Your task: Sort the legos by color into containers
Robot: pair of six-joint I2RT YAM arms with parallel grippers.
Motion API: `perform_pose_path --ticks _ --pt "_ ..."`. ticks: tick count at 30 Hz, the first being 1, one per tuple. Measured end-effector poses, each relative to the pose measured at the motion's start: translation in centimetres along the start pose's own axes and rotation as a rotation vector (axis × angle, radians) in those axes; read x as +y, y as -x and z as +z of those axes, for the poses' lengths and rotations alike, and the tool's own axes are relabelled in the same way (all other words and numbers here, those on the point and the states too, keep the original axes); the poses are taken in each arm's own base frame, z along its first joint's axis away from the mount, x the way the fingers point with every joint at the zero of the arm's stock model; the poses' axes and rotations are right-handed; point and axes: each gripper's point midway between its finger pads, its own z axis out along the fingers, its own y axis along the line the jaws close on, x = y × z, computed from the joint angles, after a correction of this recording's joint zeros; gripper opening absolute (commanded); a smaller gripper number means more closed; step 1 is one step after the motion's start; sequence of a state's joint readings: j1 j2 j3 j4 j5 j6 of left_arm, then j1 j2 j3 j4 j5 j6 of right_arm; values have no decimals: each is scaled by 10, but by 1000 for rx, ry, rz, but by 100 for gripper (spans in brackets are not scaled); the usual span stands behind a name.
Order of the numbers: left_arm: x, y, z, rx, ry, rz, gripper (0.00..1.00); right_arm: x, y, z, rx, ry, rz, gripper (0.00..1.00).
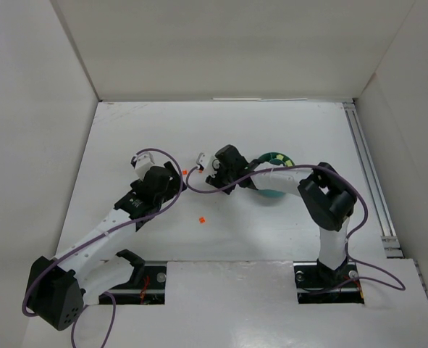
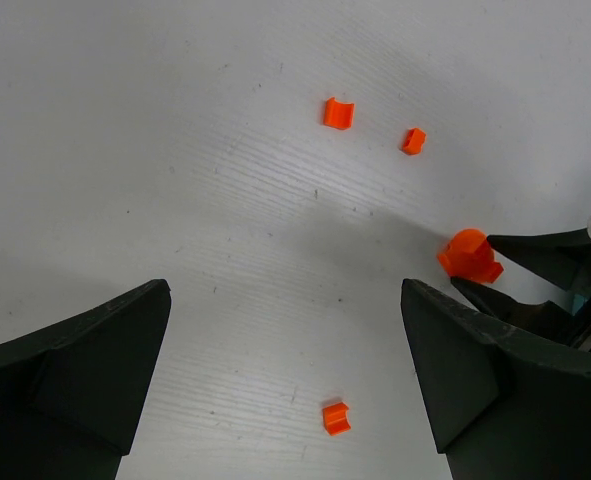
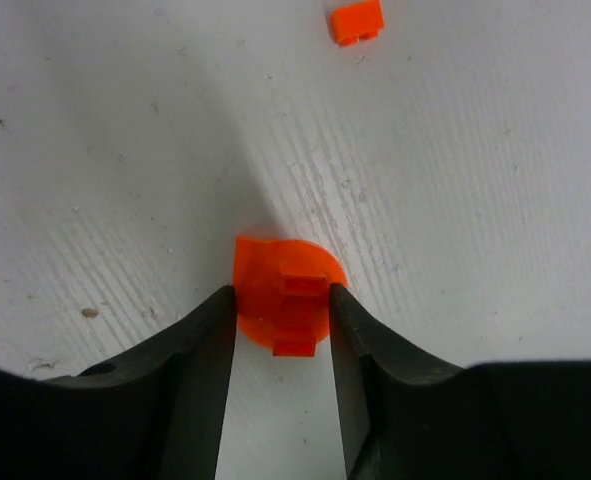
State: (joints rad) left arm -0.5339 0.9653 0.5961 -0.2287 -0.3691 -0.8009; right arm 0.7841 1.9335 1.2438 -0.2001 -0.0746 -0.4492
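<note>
Round orange lego (image 3: 285, 262) is btwn my closing R fingers (image 3: 210, 350), low at the counter (image 3: 475, 200); can't tell if it's touching. Small orange brick (image 3: 356, 21) lies just ahead. My L fingers (image 2: 85, 350) are spread wide, gripping nothing, near the R ones, w/ a loose orange bit (image 2: 335, 417) on the counter btwn them. Teal dish (image 1: 275, 158) sits under my R arm.

Round orange lego (image 3: 280, 285) between right tool's closing fingers, small orange bricks (image 2: 338, 113) scattered nearby, teal dish (image 1: 273, 194) partly hidden
</note>
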Motion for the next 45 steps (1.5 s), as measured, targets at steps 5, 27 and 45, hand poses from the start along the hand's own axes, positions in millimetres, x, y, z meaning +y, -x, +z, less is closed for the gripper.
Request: perform_pose_path --ticks 5,27,45 --pt "0 0 0 0 0 0 99 -5 9 0 -23 -22 2 33" --pt "0 0 0 -1 0 -1 99 -10 11 -3 -25 -46 6 0" --pt "1 -4 1 9 -9 15 99 -34 50 -120 -242 -193 28 0"
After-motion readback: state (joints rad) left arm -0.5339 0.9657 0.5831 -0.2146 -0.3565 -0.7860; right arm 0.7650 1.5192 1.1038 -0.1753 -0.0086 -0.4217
